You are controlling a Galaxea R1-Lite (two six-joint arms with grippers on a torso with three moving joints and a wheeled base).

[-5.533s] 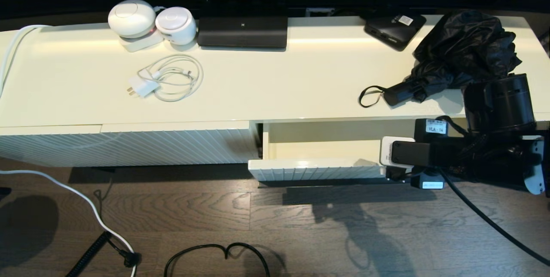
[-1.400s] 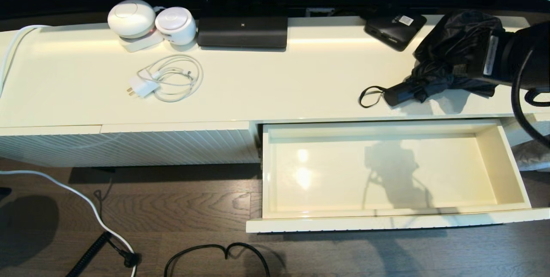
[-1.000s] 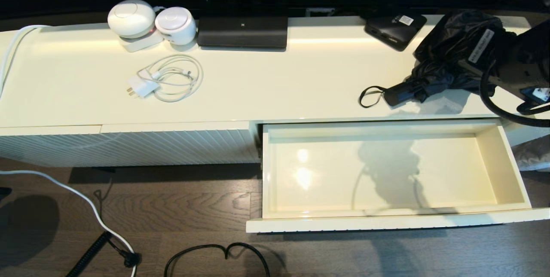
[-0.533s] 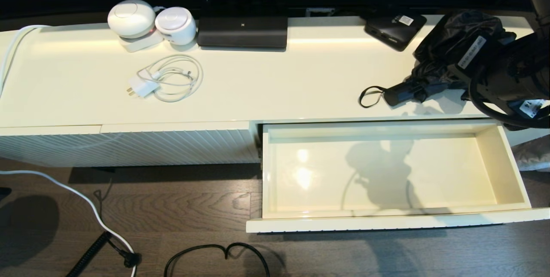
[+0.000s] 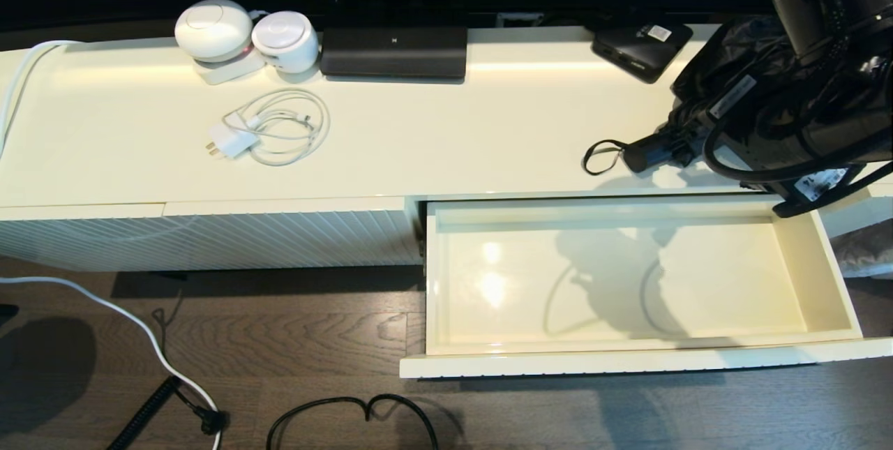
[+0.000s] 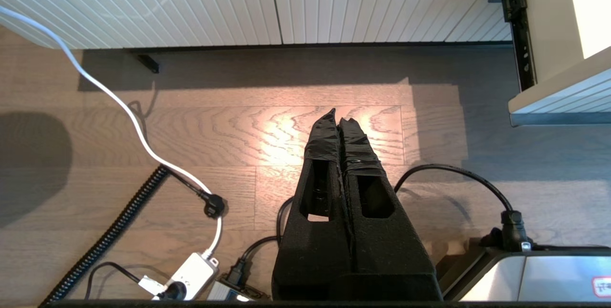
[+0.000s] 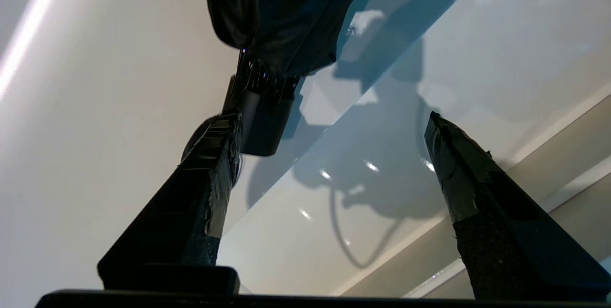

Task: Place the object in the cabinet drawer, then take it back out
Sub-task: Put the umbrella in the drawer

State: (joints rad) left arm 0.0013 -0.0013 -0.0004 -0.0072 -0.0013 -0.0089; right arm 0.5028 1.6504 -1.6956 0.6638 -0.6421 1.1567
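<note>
The object, a black folding umbrella [image 5: 718, 66], lies on the cabinet top at the right. Its short handle [image 5: 645, 155] and wrist loop [image 5: 600, 157] point left. My right arm [image 5: 802, 115] hangs over its fabric and hides part of it. In the right wrist view my right gripper [image 7: 332, 117] is open above the cabinet top. One of its fingers [image 7: 210, 169] stands beside the umbrella handle [image 7: 260, 117], with nothing between the fingers. The cabinet drawer [image 5: 628, 364] is pulled far out and empty. My left gripper [image 6: 338, 116] is shut, low over the floor.
On the cabinet top are a flat black box with a white sticker [image 5: 642, 45], a long black device [image 5: 394, 52], two white round devices [image 5: 213, 30] and a white charger with its cable [image 5: 268, 129]. Cables [image 5: 349, 411] lie on the wooden floor by the ribbed panel [image 5: 209, 241].
The drawer, barely open in the earliest frame, now stands fully out. Over the last second my right arm has swung forward and left over the umbrella, and its gripper has opened.
</note>
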